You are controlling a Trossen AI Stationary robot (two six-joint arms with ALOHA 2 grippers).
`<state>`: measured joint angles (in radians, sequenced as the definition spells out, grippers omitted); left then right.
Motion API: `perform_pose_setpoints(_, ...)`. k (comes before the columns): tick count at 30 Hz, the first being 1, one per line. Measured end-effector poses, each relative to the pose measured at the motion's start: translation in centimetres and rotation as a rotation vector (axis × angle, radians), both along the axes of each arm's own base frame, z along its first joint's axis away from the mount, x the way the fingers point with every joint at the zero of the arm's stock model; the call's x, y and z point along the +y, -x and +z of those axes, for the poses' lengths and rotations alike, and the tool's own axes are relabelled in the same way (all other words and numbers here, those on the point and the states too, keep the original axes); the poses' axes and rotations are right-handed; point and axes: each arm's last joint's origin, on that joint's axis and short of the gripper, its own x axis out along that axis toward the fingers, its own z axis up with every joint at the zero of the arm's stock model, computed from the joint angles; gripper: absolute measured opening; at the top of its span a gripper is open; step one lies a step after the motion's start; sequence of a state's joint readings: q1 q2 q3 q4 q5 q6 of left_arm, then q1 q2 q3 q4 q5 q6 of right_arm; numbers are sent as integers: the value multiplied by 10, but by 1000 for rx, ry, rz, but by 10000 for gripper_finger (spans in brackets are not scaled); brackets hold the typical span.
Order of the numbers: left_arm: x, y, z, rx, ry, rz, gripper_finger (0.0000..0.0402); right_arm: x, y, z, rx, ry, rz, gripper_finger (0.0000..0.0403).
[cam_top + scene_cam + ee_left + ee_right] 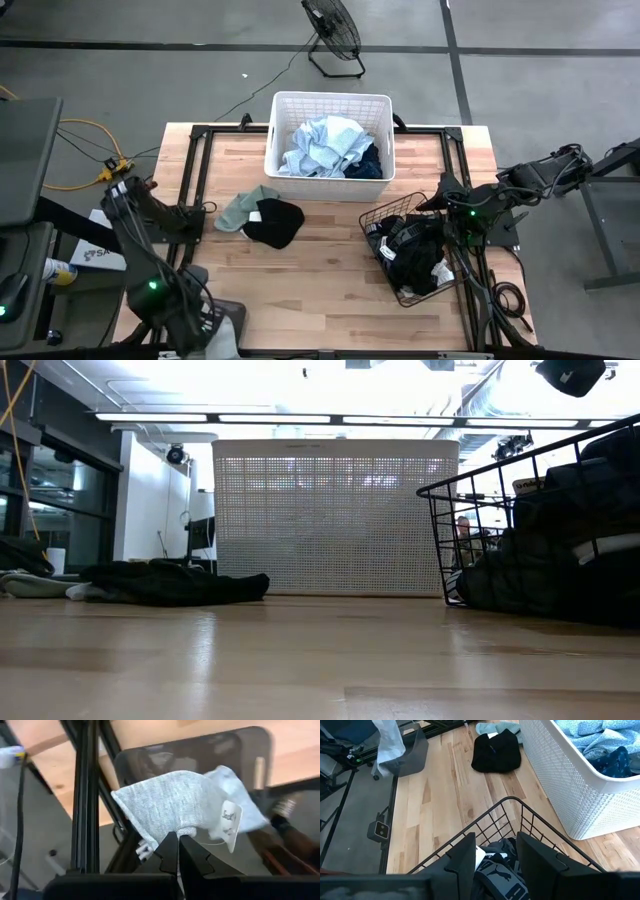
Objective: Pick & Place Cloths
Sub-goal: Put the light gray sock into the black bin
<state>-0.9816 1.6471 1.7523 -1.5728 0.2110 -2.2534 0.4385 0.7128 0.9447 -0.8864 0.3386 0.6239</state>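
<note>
My left gripper [178, 851] is closed on a white-grey knitted cloth [172, 805], held off the table's near-left corner. My right gripper [495, 852] hovers half open, empty, over the black wire basket [492, 820] — dark clothes lie below, probably next.

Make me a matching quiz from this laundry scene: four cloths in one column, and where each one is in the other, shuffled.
Column one:
1. light blue cloth
2. black cloth
3. sage green cloth
4. white-grey cloth

Column two:
A. pinched in the left gripper, off the table's front left corner
B. flat on the table, at the black cloth's left edge
C. piled inside the white laundry basket
D. on the table in front of the white laundry basket

Pairs: 1-C, 2-D, 3-B, 4-A
</note>
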Motion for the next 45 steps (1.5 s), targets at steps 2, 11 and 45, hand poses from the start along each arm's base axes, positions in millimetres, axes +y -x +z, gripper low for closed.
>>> perform_pose_setpoints(2,5,2,11,-46,26,-2,0,0,0,0,0,1,-2,134)
perform_pose_setpoints(11,34,21,55,-189,157,-52,0,-1,0,0,-7,17,-23,134)
perform_pose_setpoints(45,-5,-4,0,-162,187,-127,0,-1,0,0,-7,16,-24,134)
